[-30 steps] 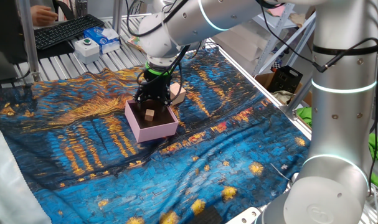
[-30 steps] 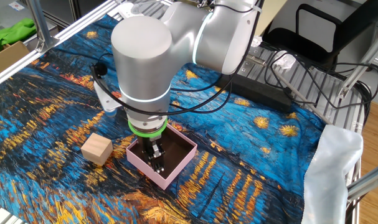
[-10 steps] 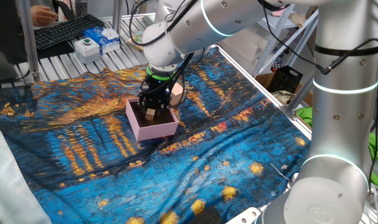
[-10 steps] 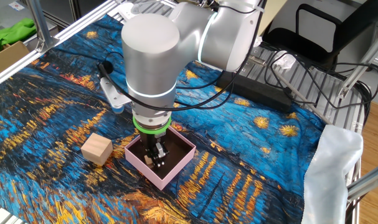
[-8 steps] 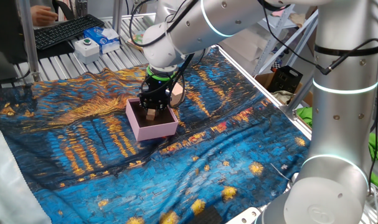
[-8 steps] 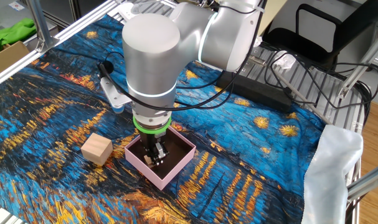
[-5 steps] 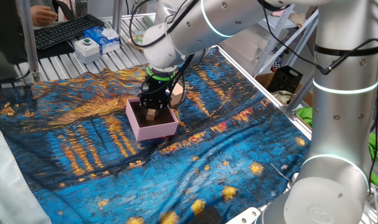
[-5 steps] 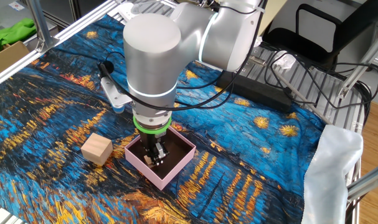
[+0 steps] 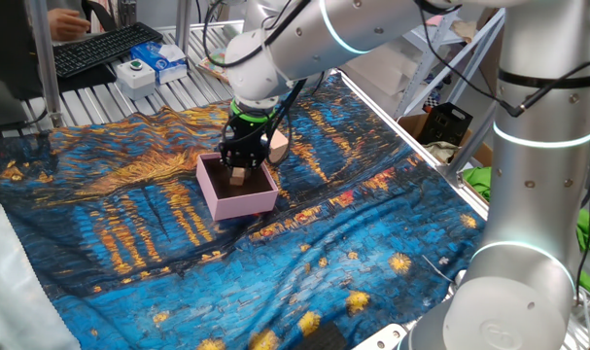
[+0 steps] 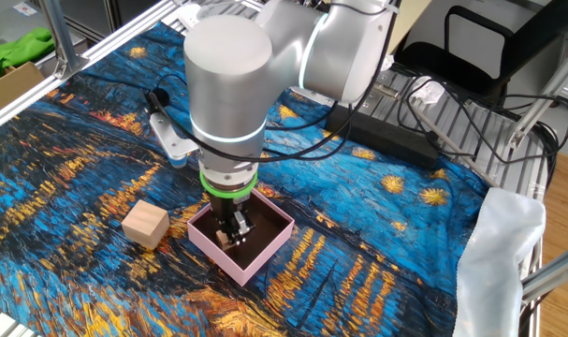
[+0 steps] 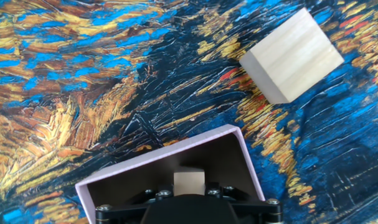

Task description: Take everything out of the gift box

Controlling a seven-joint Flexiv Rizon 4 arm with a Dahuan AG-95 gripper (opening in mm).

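Observation:
The pink gift box point(image 9: 244, 202) with a dark inside sits on the blue painted cloth; it also shows in the other fixed view point(image 10: 225, 259) and the hand view point(image 11: 176, 149). My gripper point(image 9: 239, 167) reaches down into it and is shut on the small tan cube point(image 9: 238, 176), held just above the box floor. The cube shows between the fingers in the hand view point(image 11: 189, 182) and in the other fixed view point(image 10: 228, 240). The larger tan block point(image 9: 278, 144) lies on the cloth outside the box, apart from it point(image 10: 145, 224) point(image 11: 291, 56).
A keyboard point(image 9: 105, 47), a blue-and-white carton point(image 9: 166, 60) and a white button unit point(image 9: 136, 73) stand on the rack behind the cloth. A black power strip point(image 10: 386, 131) and cables lie past the cloth's far side. A white plastic sheet point(image 10: 503, 253) hangs at one edge.
The gripper has moved slightly sideways inside the box with the small cube between its fingers. The box and the larger block have stayed put.

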